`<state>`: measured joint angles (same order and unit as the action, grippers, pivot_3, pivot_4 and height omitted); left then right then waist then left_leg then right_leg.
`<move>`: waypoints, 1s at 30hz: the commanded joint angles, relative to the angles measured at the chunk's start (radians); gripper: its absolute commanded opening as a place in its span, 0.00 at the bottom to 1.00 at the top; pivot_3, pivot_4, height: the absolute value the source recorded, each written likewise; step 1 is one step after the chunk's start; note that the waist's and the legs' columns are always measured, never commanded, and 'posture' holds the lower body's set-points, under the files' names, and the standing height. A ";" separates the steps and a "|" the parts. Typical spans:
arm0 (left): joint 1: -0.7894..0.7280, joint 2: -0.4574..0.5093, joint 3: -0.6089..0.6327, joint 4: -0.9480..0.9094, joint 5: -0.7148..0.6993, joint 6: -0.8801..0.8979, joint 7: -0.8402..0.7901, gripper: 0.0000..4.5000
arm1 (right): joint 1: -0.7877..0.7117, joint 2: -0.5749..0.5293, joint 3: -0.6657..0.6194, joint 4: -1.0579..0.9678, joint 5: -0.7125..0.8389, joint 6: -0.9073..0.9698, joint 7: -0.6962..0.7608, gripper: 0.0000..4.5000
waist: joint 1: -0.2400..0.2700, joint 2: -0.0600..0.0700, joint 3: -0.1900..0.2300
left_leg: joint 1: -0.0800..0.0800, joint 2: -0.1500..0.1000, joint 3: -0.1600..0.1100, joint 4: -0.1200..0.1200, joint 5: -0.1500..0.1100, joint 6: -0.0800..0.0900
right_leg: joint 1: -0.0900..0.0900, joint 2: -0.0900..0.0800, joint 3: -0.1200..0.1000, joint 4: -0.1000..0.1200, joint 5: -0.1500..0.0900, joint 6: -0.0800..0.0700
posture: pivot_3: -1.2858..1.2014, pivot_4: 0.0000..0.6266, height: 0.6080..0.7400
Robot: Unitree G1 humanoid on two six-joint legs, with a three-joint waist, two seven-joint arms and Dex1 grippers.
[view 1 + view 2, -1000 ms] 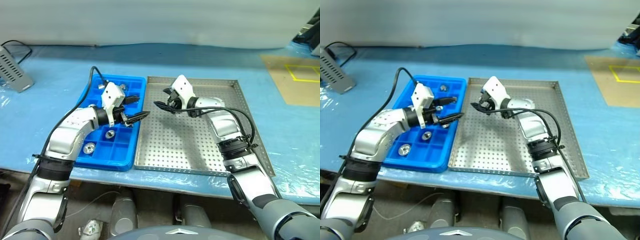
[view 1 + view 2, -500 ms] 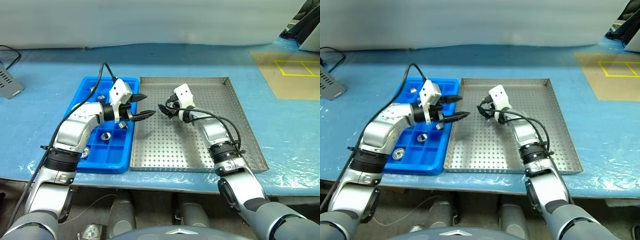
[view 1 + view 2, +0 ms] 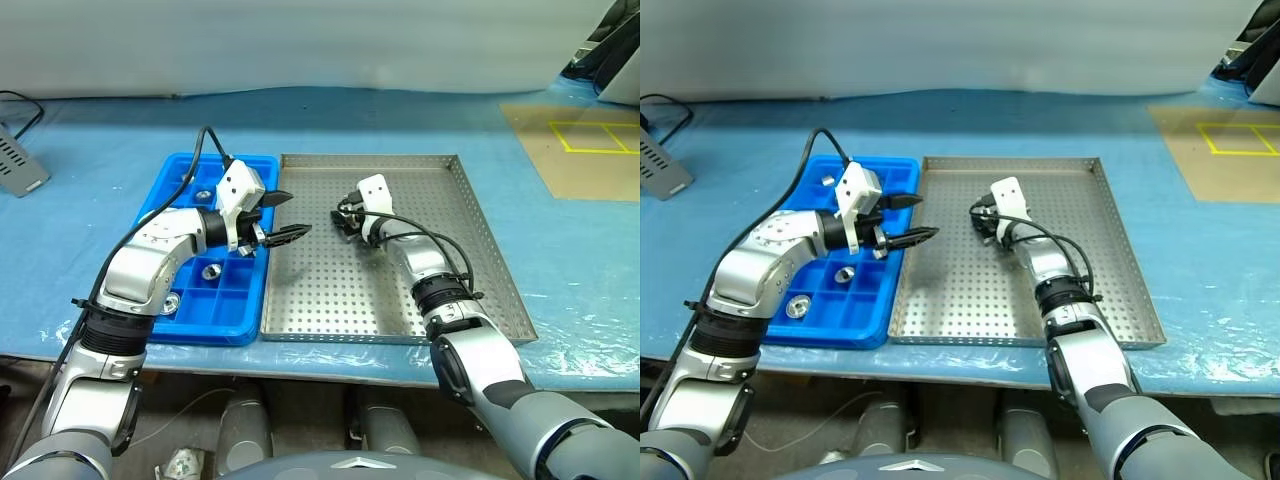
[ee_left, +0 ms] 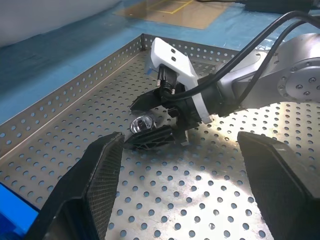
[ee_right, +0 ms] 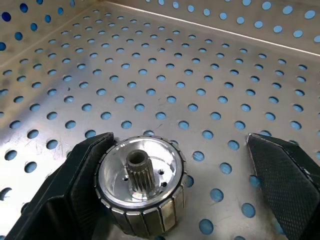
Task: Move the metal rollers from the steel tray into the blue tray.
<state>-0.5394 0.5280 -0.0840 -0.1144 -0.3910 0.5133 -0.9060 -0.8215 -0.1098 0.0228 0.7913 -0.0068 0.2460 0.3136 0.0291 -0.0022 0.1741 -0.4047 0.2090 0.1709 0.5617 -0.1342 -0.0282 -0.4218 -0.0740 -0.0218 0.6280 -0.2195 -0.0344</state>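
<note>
1. We see a metal roller (image 5: 142, 189) lying on the steel tray (image 3: 470, 215) floor, hub up.
2. Our right gripper (image 5: 185, 185) is spread wide around it, one finger (image 5: 75, 185) just beside it.
3. Our left gripper (image 3: 284, 215) hovers open at the blue tray (image 3: 165, 200) edge, empty.

One shiny silver metal roller (image 5: 141, 192), a short ribbed cylinder with a small toothed hub in its open top, stands upright on the perforated floor of the large square steel tray (image 3: 470, 215). It sits between the right fingers (image 5: 75, 187), against one and well apart from the other. The bright blue plastic tray (image 3: 232, 308) with square compartments lies touching the steel tray's edge, below the left fingers (image 3: 290, 235), and holds several more rollers (image 3: 211, 271).
</note>
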 commanded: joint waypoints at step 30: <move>0.169 0.164 0.213 -0.158 -0.109 0.040 -0.014 0.85 | -0.026 -0.080 0.163 -0.638 0.228 0.290 0.600 0.38 | 0.010 0.000 0.000 | -0.001 0.001 0.000 -0.004 0.000 0.000 | -0.002 0.001 0.000 -0.003 0.000 0.000 | 0.53 0.24 1.00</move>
<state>-0.3896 0.6624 0.0654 -0.2104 -0.4627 0.5364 -0.9133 -0.8213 -0.1927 0.1555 0.2389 0.1600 0.5120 0.8276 0.0392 -0.0017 0.1745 -0.4048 0.2097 0.1711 0.5556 -0.1346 -0.0279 -0.4236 -0.0732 -0.0221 0.6242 -0.2198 -0.0350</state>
